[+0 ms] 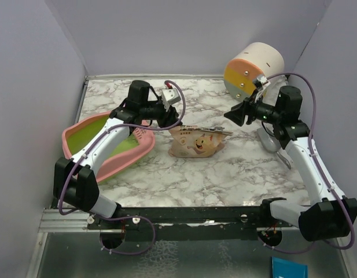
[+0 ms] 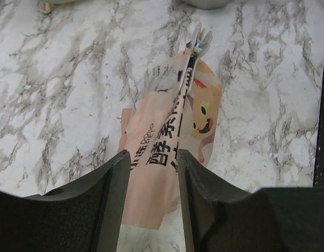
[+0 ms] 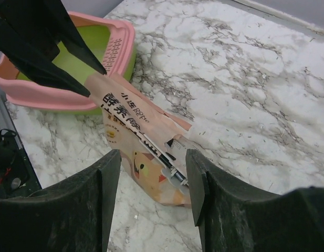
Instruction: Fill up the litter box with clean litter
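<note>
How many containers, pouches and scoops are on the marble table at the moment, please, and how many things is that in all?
Containers: 2 (litter box, round drawer unit)
Pouches: 1 (litter pouch)
Scoops: 1 (grey scoop)
Total: 4

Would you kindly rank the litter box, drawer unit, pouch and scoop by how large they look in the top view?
1. litter box, largest, though partly covered.
2. drawer unit.
3. pouch, not far behind the drawer unit.
4. scoop, smallest, but partly hidden.
</note>
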